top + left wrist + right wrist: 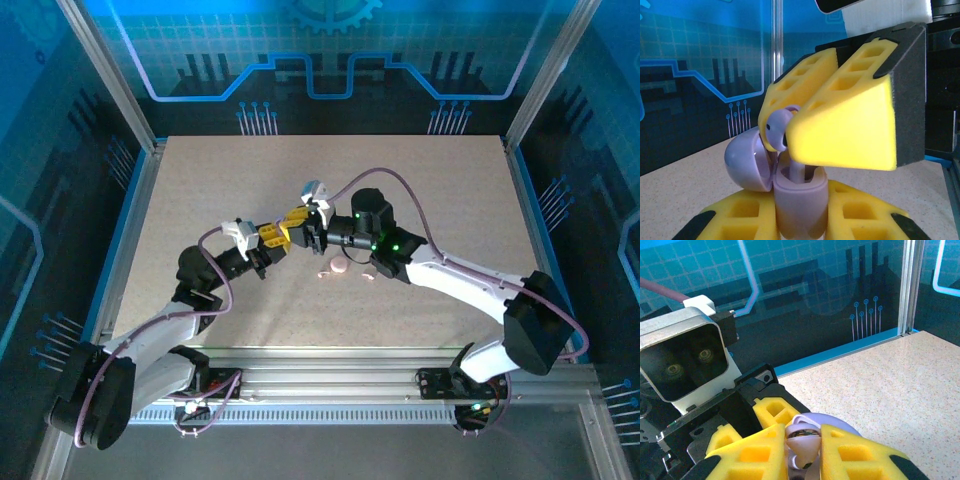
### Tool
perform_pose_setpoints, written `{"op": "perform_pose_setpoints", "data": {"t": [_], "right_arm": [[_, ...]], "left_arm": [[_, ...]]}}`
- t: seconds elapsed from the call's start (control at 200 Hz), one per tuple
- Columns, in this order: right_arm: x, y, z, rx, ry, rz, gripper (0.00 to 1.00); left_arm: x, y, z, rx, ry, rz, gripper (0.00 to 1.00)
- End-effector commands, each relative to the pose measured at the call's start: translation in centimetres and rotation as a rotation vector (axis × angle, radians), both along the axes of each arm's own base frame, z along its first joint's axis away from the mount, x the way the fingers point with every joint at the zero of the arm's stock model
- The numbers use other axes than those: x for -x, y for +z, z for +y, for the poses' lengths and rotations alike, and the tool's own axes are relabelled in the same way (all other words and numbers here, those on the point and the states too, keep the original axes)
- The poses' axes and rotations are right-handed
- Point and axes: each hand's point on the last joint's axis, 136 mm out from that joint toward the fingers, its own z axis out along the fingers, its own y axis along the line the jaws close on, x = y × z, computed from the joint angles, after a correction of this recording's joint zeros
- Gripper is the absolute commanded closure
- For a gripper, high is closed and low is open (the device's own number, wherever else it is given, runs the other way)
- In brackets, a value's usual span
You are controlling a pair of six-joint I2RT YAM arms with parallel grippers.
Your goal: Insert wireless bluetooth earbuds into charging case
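right gripper (802,452) clamped on lilac earbud (776,129), directly above open lilac charging case (800,200) held upright by left gripper (801,220) at table (420,190) centre; stem axis vertical, tip apparently at case mouth, so push straight down.

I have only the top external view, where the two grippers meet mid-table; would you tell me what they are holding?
Observer: The left gripper clamps an open lilac case, its lid swung aside.
Operator: And the right one?
Observer: The right gripper pinches a lilac earbud between its yellow pads.
Operator: Is it seated yet?
Observer: Not fully; its stem looks to be entering the case, head above the rim.
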Motion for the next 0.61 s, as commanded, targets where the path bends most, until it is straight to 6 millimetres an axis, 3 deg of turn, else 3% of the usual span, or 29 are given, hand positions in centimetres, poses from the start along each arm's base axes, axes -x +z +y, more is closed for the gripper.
{"op": "perform_pose_setpoints", "data": {"t": [0.0,0.27,0.6], "right_arm": [[-0.5,-0.5,0.2,0.02,0.01,0.03,0.78],[-0.4,0.0,0.0,0.009,0.003,0.029,0.67],[0.7,3.0,-1.4,-0.048,-0.008,-0.001,0.56]], "left_arm": [[1.0,2.7,-0.6,0.0,-0.043,-0.11,0.88],[1.1,2.5,-0.6,-0.006,-0.04,-0.106,0.87],[1.0,2.3,-0.5,-0.009,-0.037,-0.1,0.87]]}}
